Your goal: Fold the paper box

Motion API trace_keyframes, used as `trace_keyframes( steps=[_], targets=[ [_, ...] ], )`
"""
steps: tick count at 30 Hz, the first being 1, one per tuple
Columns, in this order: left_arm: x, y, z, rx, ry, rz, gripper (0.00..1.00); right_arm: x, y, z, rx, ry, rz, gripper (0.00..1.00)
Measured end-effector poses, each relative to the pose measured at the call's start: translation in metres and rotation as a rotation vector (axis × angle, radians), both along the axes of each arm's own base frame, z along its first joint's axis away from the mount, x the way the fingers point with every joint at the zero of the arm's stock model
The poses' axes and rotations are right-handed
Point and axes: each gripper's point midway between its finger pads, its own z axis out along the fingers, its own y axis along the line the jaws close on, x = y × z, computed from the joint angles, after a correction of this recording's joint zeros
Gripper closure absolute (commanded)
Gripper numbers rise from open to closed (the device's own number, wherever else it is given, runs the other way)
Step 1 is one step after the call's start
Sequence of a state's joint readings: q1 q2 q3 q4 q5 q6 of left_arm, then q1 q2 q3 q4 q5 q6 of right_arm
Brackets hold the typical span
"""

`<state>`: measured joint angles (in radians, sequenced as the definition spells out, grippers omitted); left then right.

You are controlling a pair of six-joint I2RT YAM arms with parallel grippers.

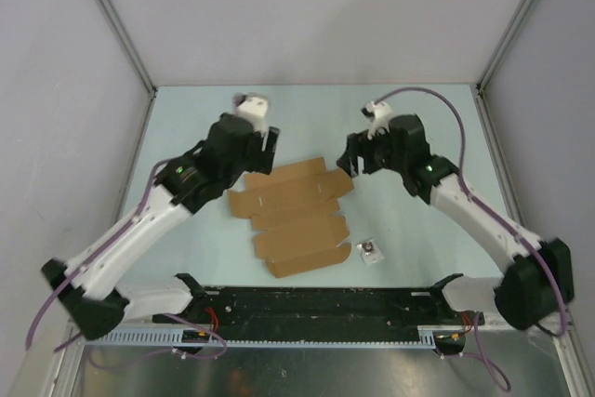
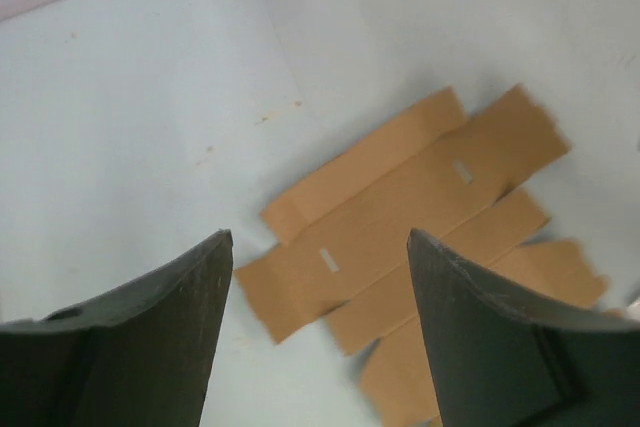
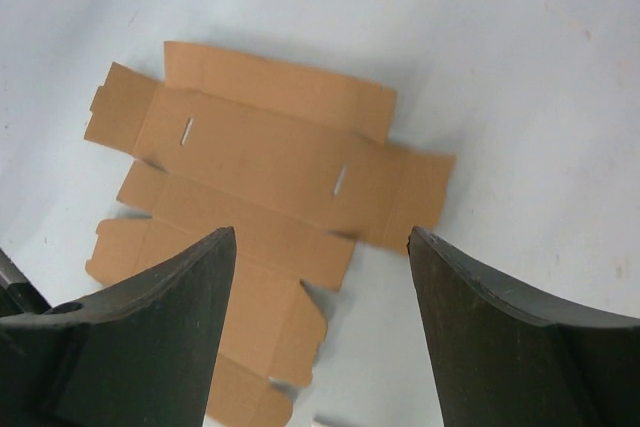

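Top external: paper box [image 1: 293, 216] lies flat and unfolded on table [image 1: 186, 109], flaps spread. Left gripper [image 2: 318, 239] hangs over box's far-left edge, right gripper [image 3: 320, 234] over its far-right corner; both have jaws spread wide w/ nothing btwn, clear of the cardboard. Small white-grey square [image 1: 370, 250] sits just right of box's near end.

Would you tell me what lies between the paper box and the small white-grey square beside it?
Nothing but bare table: the top view shows the paper box and small square apart.
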<state>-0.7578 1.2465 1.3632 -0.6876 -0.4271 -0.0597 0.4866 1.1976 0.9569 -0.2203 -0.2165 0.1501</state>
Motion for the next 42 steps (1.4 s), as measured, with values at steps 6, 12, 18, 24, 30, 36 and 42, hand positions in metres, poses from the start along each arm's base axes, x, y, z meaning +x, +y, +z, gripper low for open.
trace_keyframes(
  steps=[6,12,18,24,30,36,42],
  targets=[
    [-0.045,0.025,-0.04,-0.288,0.092,0.17,0.25,0.054,0.051,-0.003,-0.084,-0.029,0.257,0.22],
    [-0.076,0.042,-0.081,-0.397,0.186,0.262,0.25,0.09,0.088,-0.032,-0.124,-0.013,0.465,0.18],
    [-0.082,0.042,-0.068,-0.498,0.162,0.269,0.25,0.128,0.123,-0.061,-0.149,-0.008,0.619,0.18],
    [-0.083,0.041,-0.081,-0.484,0.186,0.276,0.24,0.142,0.146,-0.084,-0.153,0.02,0.745,0.18],
    [-0.084,0.044,-0.081,-0.489,0.177,0.277,0.24,0.133,0.155,-0.111,-0.178,0.079,0.827,0.17],
    [-0.084,0.044,-0.081,-0.489,0.175,0.279,0.24,0.108,0.163,-0.14,-0.205,0.165,0.889,0.17],
    [-0.086,0.046,-0.084,-0.488,0.175,0.28,0.24,0.098,0.168,-0.154,-0.227,0.19,0.913,0.16]
  ],
)
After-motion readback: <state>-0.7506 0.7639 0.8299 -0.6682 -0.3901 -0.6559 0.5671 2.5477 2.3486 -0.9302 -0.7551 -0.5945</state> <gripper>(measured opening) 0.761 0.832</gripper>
